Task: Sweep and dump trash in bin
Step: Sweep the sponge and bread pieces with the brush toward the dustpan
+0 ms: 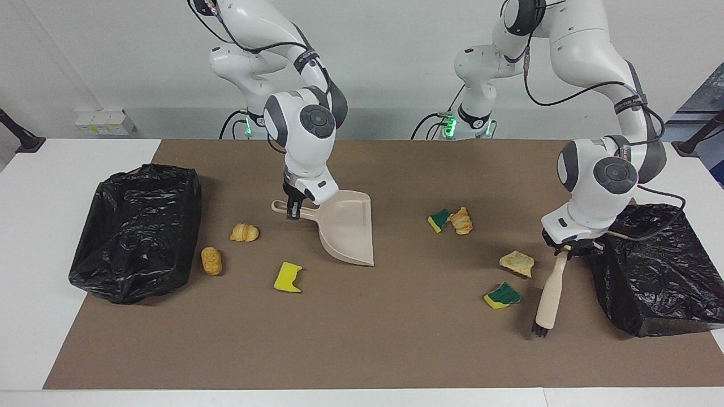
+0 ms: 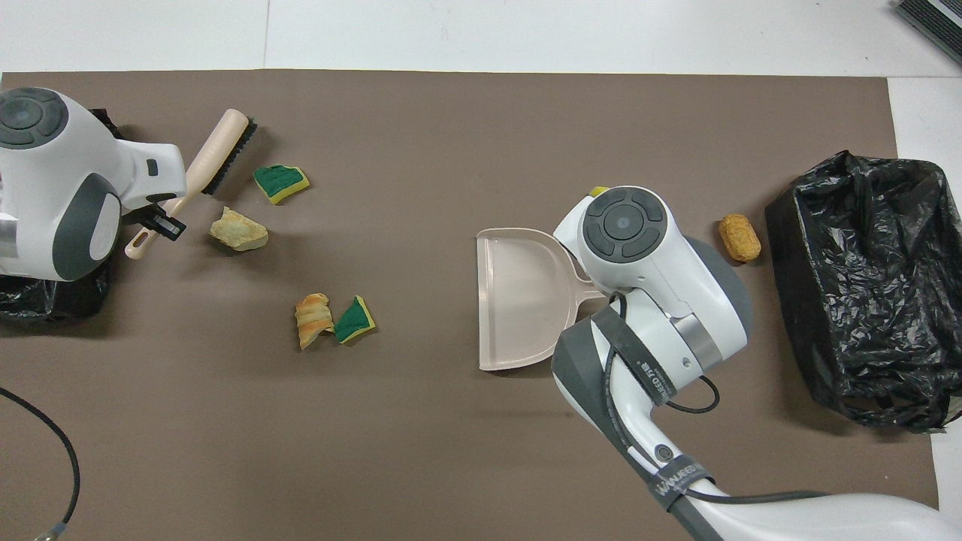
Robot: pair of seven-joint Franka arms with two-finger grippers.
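My left gripper (image 1: pixel 567 249) is shut on the handle of the beige brush (image 1: pixel 551 294) (image 2: pixel 218 154), whose bristle end is down at the mat beside a green-topped sponge (image 1: pixel 501 295) (image 2: pixel 280 182) and a tan scrap (image 1: pixel 517 263) (image 2: pixel 238 230). My right gripper (image 1: pixel 293 210) is shut on the handle of the beige dustpan (image 1: pixel 348 232) (image 2: pixel 518 297), mid-table. More trash: a croissant (image 1: pixel 462 220) touching a green sponge (image 1: pixel 439 220), a yellow sponge (image 1: pixel 288 277), another croissant (image 1: pixel 244 232) and a bread piece (image 1: pixel 211 260) (image 2: pixel 739 237).
A black-bagged bin (image 1: pixel 138 229) (image 2: pixel 857 285) stands at the right arm's end of the brown mat, a second one (image 1: pixel 656 265) at the left arm's end, close to the left gripper. A black cable (image 2: pixel 45 451) lies near the robots.
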